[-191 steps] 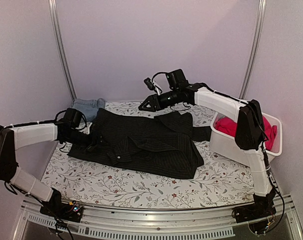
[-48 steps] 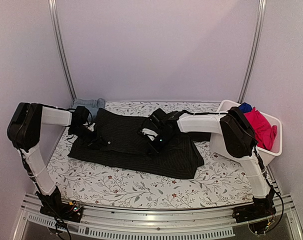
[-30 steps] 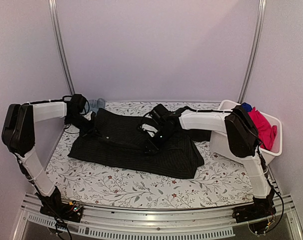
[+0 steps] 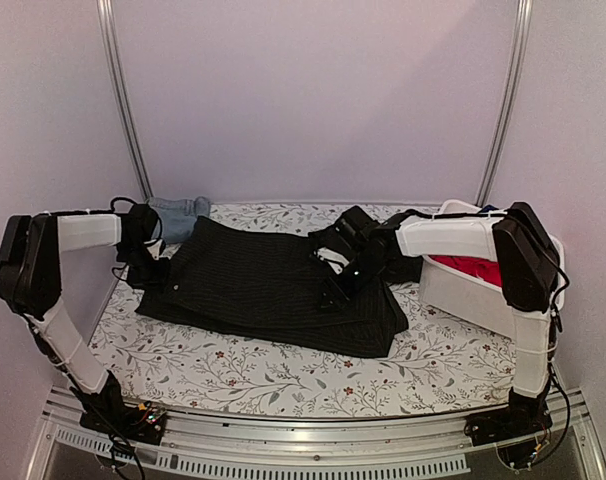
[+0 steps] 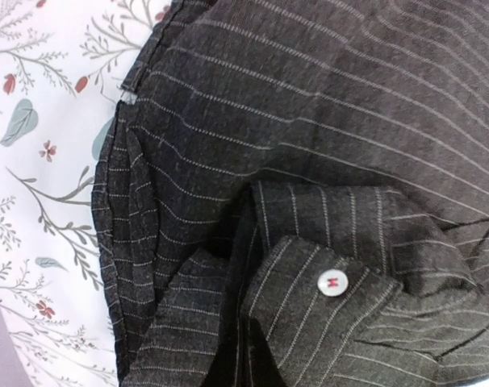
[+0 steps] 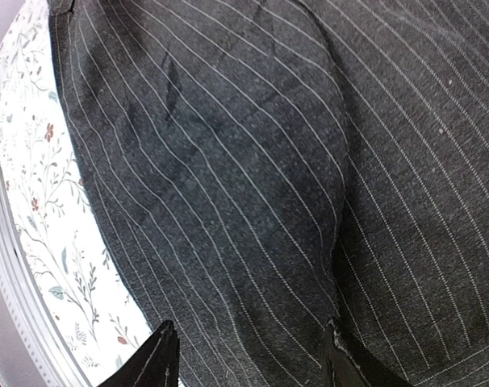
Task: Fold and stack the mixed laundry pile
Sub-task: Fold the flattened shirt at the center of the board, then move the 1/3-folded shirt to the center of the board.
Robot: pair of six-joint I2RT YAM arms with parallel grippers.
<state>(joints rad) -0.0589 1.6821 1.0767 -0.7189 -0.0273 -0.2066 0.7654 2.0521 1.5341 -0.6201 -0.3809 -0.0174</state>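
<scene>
The left gripper (image 4: 148, 270) has its fingers hidden at the left edge of the black pinstriped shirt (image 4: 263, 290), so I cannot tell its grip. The right gripper (image 6: 248, 363) hangs spread over the shirt's middle. The shirt lies on the floral table cover (image 4: 243, 370), with lilac walls (image 4: 313, 100) behind.

Right gripper (image 6: 251, 360) clipped by frame bottom, only black tips show; left gripper (image 4: 151, 275) jaws unreadable; bright red-pink cloth (image 4: 471, 266) mostly hidden behind white right forearm (image 4: 448, 237).
</scene>
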